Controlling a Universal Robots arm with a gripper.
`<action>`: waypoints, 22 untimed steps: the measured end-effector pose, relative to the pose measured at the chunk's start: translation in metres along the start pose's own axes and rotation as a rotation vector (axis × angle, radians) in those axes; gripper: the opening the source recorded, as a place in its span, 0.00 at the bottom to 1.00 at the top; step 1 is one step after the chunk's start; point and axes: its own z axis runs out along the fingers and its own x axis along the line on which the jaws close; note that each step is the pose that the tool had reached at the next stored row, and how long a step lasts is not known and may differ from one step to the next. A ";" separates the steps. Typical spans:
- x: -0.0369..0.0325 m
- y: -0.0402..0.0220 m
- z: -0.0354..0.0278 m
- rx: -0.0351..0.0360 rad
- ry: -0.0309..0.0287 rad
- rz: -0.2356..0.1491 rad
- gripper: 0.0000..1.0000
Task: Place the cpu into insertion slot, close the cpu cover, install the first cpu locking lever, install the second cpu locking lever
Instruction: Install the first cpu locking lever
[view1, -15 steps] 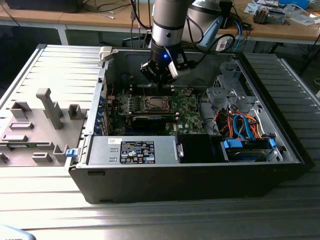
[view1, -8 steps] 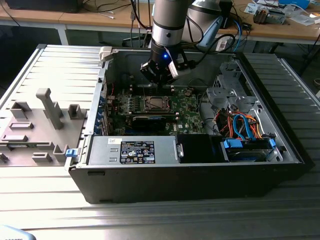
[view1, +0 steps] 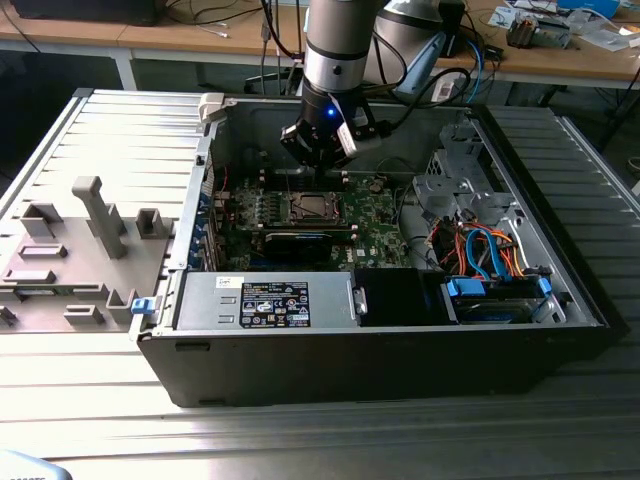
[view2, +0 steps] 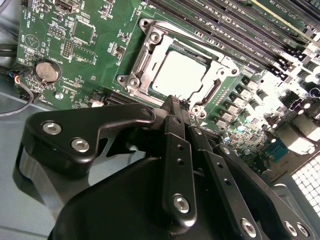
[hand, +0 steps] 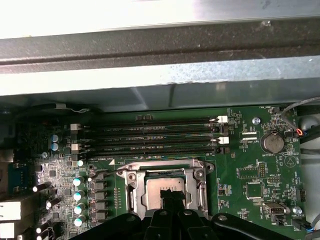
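The claw, fingers pressed together, hovers just above the cpu, which sits in the insertion slot beside the memory slots.

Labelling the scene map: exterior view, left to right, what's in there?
Grey fixture tray → green motherboard with the cpu in the insertion slot, gripper above it → drive cage with orange and blue cables.

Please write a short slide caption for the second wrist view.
Gripper poised beside the cpu seated in the insertion slot.
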 end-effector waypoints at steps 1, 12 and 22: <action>0.0000 0.0000 0.0000 0.0000 0.0000 -0.001 0.11; 0.0000 0.0000 0.0000 0.0003 0.0003 -0.008 0.11; 0.0000 0.0000 0.0000 0.0005 0.0007 -0.015 0.11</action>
